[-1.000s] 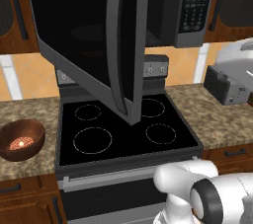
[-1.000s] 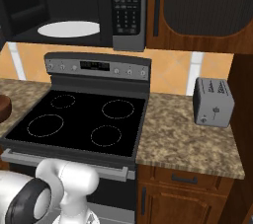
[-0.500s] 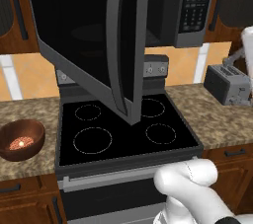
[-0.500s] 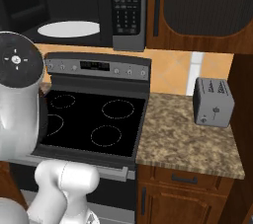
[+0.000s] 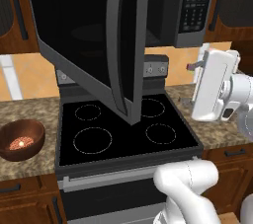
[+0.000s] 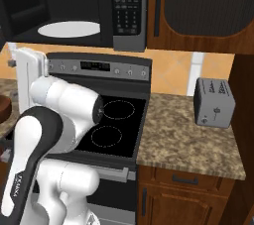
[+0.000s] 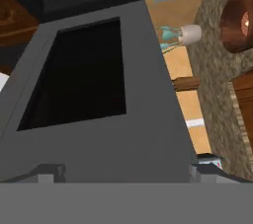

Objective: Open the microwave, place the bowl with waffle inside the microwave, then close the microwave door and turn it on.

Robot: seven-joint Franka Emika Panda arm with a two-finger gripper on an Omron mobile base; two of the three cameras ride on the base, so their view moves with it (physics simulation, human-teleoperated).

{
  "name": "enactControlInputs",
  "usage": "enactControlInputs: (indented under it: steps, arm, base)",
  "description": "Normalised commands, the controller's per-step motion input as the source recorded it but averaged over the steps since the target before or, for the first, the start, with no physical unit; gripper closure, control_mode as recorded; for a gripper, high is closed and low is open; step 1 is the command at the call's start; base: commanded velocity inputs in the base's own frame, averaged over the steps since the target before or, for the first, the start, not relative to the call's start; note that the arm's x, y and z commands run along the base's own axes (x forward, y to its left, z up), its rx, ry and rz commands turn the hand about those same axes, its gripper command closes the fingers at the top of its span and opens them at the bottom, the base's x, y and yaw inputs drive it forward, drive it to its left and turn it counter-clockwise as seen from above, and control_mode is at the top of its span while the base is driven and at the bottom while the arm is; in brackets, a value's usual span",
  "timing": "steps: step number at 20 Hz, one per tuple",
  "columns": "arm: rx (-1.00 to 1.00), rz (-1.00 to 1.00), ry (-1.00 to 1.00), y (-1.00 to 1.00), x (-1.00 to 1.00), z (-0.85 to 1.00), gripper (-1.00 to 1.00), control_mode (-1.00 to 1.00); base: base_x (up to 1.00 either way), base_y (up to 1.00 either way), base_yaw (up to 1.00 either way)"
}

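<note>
While the microwave door stands swung wide out over the black stove, the microwave above the stove shows one dark cavity with one white turntable inside and one black keypad strip at its right. One reddish-brown bowl sits on the granite counter to the left of the stove, near the counter's front edge and well apart from the microwave; one small pale orange-pink waffle lies inside it. In the hand view the same bowl appears at the upper right, turned sideways with the view, beside the door's grey frame and dark glass pane. The stove top carries four ring-marked burners, all bare. One grey toaster stands on the counter section to the right of the stove. The gripper is seen at the right of the left base view, raised above the right-hand counter, clear of the door and of the bowl, with nothing visibly held; whether its fingers are spread or together cannot be told. One small white cup-like object with teal fittings shows against the backsplash wall in the hand view; its nature is unclear.
</note>
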Motion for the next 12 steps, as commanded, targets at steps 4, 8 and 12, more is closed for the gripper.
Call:
enactControlInputs:
  steps: [4, 8, 12]
  arm:
    - [-0.05, 0.21, 0.20, 0.33, 0.39, 0.37, -1.00, -1.00]
    - [-0.02, 0.14, 0.12, 0.82, 0.21, 0.26, -1.00, -1.00]
    - [0.00, 0.16, 0.05, 0.96, 0.31, 0.04, -1.00, -1.00]
  base:
    - [0.00, 0.00, 0.00]
    - [0.00, 0.00, 0.00]
    - [0.00, 0.00, 0.00]
